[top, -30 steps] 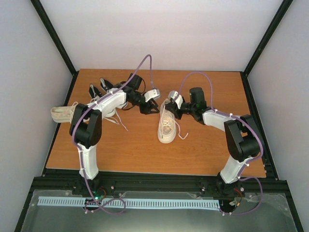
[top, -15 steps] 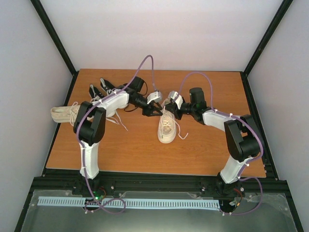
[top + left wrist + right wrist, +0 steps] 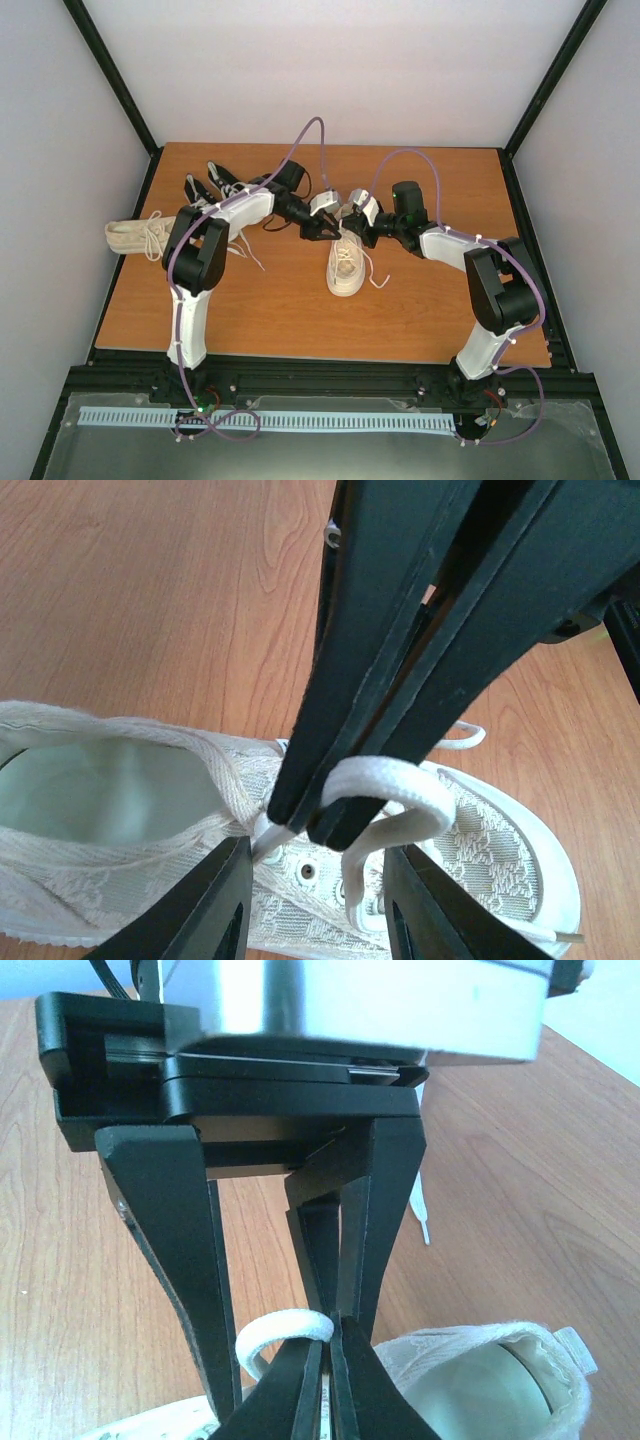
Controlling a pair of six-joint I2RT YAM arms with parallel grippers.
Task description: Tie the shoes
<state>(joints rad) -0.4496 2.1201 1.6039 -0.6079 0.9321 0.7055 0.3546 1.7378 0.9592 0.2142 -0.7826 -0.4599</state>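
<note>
A cream shoe (image 3: 346, 264) lies mid-table, toe toward me; it also shows in the left wrist view (image 3: 500, 845) and the right wrist view (image 3: 490, 1375). My right gripper (image 3: 348, 221) (image 3: 328, 1332) is shut on a white lace loop (image 3: 280, 1332) (image 3: 400, 778) just above the shoe's eyelets. My left gripper (image 3: 323, 228) (image 3: 315, 855) is open, its fingers (image 3: 215, 900) straddling the right gripper's tips and the loop without touching it. A second cream shoe (image 3: 133, 237) lies at the left edge. Two black shoes (image 3: 207, 183) stand at the back left.
Loose lace ends (image 3: 378, 279) trail on the wood right of the middle shoe. More laces (image 3: 245, 252) lie beside the left arm. The table's black frame (image 3: 300, 355) runs along the near edge.
My left gripper has moved slightly right and down, still open around the right gripper's tips. The right arm and the shoe have stayed put.
</note>
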